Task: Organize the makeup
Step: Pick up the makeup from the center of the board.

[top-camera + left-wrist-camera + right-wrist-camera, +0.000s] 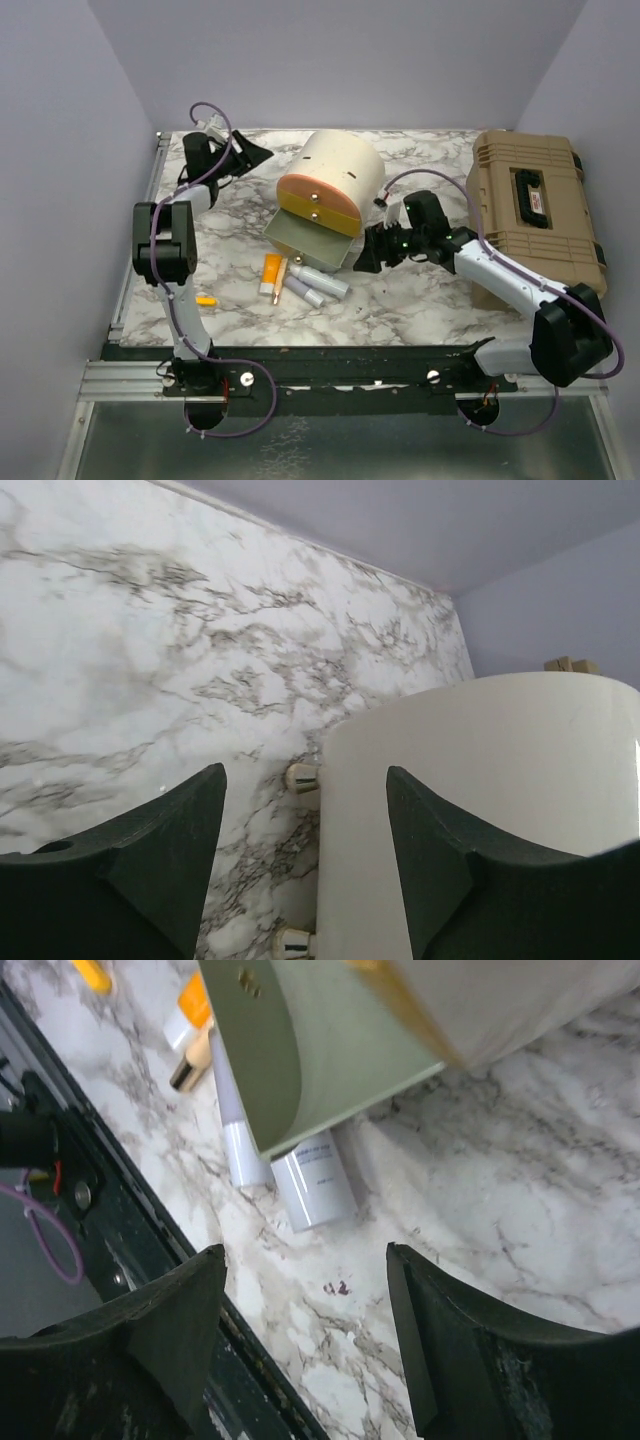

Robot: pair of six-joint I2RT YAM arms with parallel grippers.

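Note:
The makeup lies in a small cluster in front of the case: an orange tube (270,272) (194,1000), a silver tube (326,281) (315,1178) and a white tube (303,291) (238,1130). A small orange piece (206,299) lies apart to the left. My right gripper (364,256) (305,1295) hovers open just right of the silver tube, with bare marble between its fingers. My left gripper (256,155) (305,815) stands open at the back left, pointing at the case's wall and holding nothing.
The big cream cylindrical case (335,172) (480,780) stands mid-table with orange and yellow drawers and a green drawer (308,240) (300,1050) swung out over the tubes. A tan toolbox (535,205) fills the right side. The table's black front rail (60,1160) runs near the tubes.

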